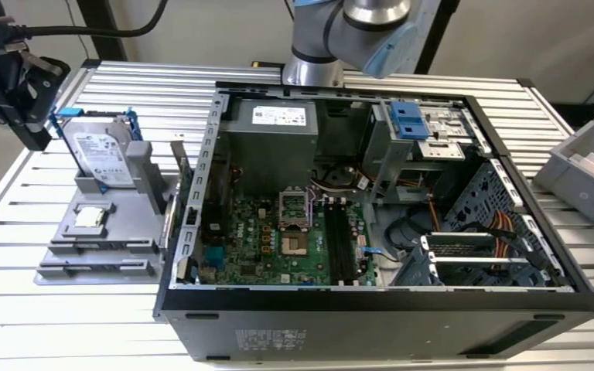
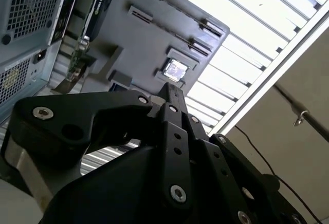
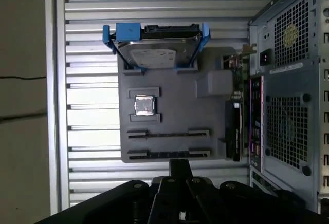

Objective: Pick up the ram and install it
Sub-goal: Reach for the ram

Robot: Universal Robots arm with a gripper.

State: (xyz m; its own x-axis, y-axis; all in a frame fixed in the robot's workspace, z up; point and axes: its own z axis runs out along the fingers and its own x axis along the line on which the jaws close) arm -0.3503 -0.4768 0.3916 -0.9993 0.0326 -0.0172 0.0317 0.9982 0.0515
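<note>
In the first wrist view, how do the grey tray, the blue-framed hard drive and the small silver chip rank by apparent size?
Largest to smallest:
1. grey tray
2. hard drive
3. silver chip
The differences are plain, so nearness to the camera does not alter the order.
</note>
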